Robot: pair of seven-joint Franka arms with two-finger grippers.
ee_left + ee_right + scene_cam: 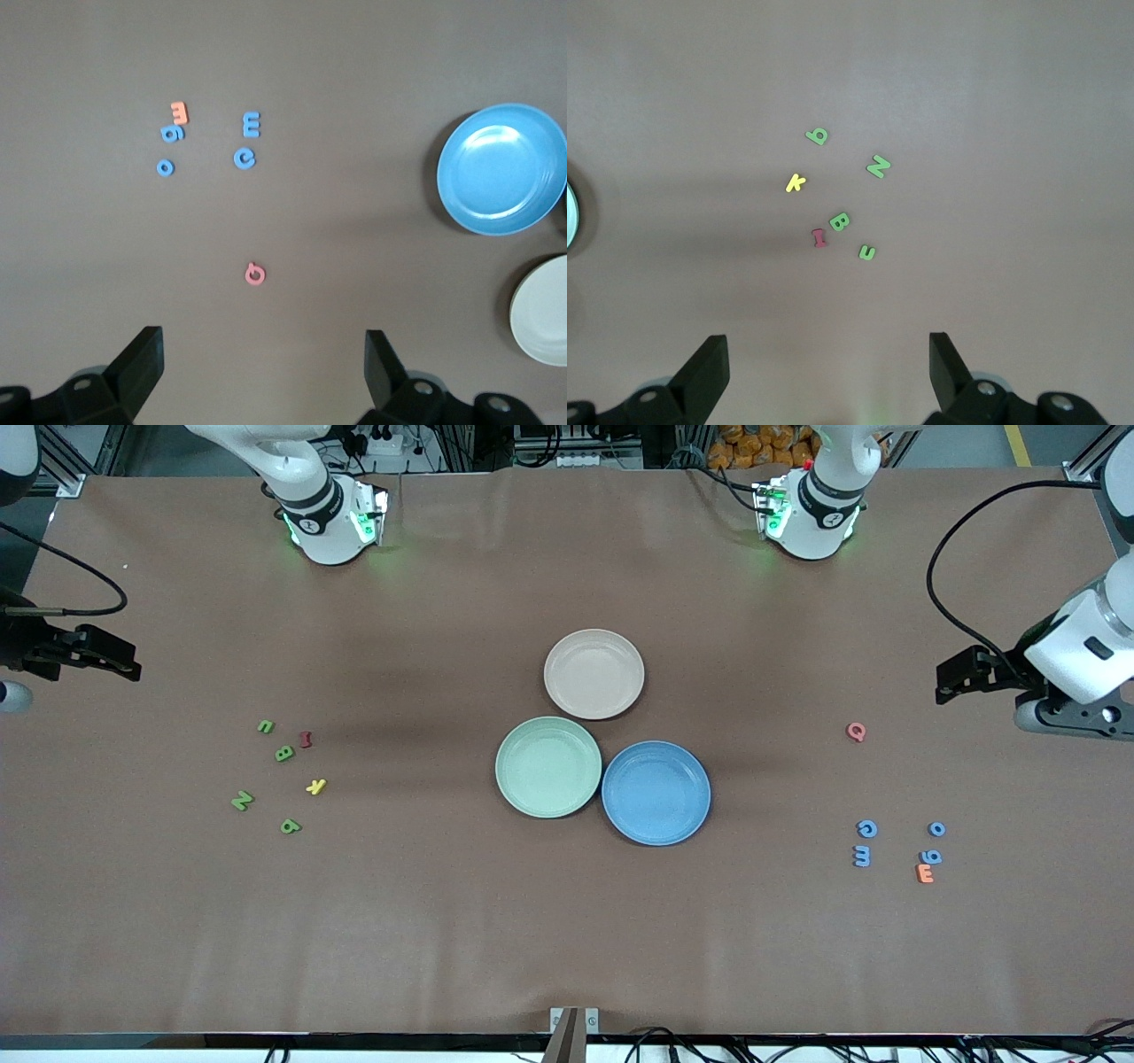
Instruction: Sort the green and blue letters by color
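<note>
Lying in two small clusters at the two ends of the table, the letters have not been sorted: none sits on a plate. The four green letters are scattered toward the right arm's end — an n, a B, an N and a b, the b nearest the front camera. Among them lie a dark red letter just beside the B and a yellow letter between the B and the b. The four blue letters lie toward the left arm's end: a c with an m just nearer the camera, and an o with a g just nearer the camera. An orange letter touches the g, and a pink letter lies apart from the group, farther from the camera.

Three plates cluster at the table's middle — a beige plate farthest from the camera, a green plate and a blue plate side by side nearer it, all bare.

The left end effector hangs over the table's end near the pink letter, its fingers spread wide and holding nothing. The right end effector hangs over the other end, near the green cluster, likewise spread wide and empty.
</note>
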